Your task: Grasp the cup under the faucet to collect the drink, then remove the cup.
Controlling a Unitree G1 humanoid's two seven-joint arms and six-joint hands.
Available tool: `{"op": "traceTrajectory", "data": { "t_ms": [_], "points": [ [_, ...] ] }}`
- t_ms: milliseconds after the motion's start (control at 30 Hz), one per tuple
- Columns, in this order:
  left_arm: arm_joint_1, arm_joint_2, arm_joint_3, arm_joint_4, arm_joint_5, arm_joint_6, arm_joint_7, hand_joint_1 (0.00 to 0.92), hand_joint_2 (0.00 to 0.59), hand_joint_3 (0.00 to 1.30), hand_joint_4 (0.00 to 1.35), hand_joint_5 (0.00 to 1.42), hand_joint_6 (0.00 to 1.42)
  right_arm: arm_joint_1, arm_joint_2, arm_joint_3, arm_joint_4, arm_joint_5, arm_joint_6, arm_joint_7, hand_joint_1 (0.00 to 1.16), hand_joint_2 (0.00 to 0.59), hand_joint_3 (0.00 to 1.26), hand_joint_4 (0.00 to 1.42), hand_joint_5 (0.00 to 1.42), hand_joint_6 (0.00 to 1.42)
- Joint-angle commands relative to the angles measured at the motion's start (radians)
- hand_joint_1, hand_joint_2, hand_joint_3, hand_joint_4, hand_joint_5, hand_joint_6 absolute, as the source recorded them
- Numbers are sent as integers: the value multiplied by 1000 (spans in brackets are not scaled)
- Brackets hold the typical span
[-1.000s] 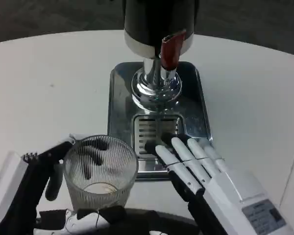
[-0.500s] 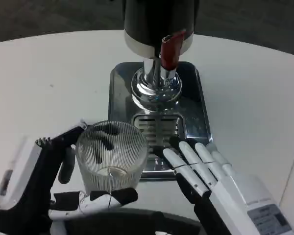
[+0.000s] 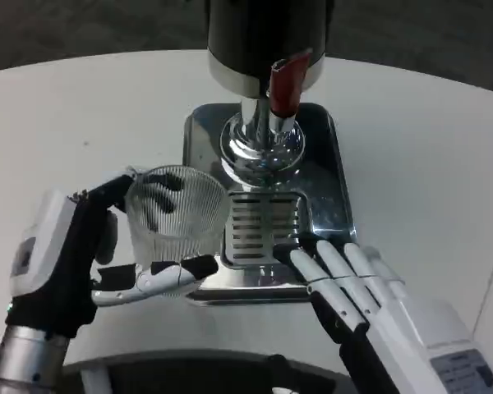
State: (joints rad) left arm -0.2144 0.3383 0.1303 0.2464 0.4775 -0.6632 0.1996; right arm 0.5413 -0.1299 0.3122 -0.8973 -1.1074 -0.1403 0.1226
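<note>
- Left hand (image 3: pixel 66 263) holds the cup (image 3: pixel 177 220) at the tray's (image 3: pixel 324 205) left edge.
- Right hand (image 3: pixel 353 287), empty with fingers extended, hovers over the tray's near edge.

got my left hand (image 3: pixel 62 263) wrapped around the ribbed glass cup (image 3: pixel 178 217), fingers (image 3: pixel 160 275) curled across its front, thumb side behind it. cup's upright at the left edge of the shiny drip tray (image 3: pixel 329 176), beside the grate (image 3: pixel 261 226). right hand (image 3: pixel 353 283) hovers flat, fingertips over the tray's front corner. dispenser's red tap (image 3: pixel 283 82) is up top, white counter (image 3: pixel 82 123) underneath.
</note>
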Motion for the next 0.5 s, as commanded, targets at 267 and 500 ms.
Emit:
{"op": "traceTrajectory", "data": {
  "t_ms": [267, 500],
  "points": [
    [-316, 41, -137, 439, 131, -79, 250, 620, 5, 977, 1085, 1195, 1356, 41, 5, -32, -31, 21, -6, 3, 350, 458, 95, 32, 4, 58],
    [-471, 20, -244, 671, 165, -108, 366, 618, 1, 982, 1085, 1196, 1366, 42, 9, -40, -33, 25, -3, 8, 353, 458, 88, 32, 4, 61]
  ]
}}
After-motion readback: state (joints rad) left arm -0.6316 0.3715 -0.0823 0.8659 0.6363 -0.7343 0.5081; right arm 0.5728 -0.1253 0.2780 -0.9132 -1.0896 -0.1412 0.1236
